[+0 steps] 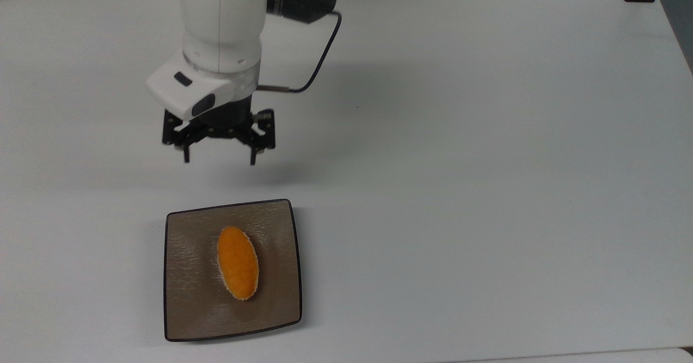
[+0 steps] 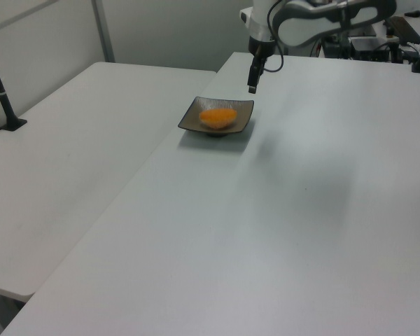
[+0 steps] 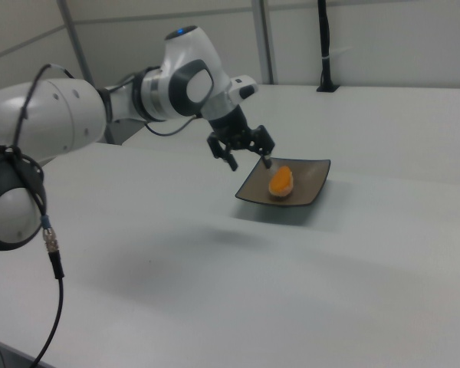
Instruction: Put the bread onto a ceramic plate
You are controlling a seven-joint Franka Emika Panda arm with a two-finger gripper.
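White table (image 1: 487,162) is filling the top view, where the bread (image 1: 237,263) is lying smooth orange side up in the middle of the plate (image 1: 184,309) near the top view's lower left, while the gripper (image 1: 219,161) is hanging above bare tabletop beyond the plate's far edge, fingers spread apart and holding nothing. From the left view, the bread (image 2: 218,117) is sitting in the plate (image 2: 192,120) and the gripper (image 2: 252,88) is hovering just past the plate's far right corner, clear of it. From the right view, the gripper (image 3: 248,161) is floating with fingers wide apart above the table (image 3: 291,291), just off the plate (image 3: 313,181) on the right view's left, and the bread (image 3: 280,181) is resting inside that plate.
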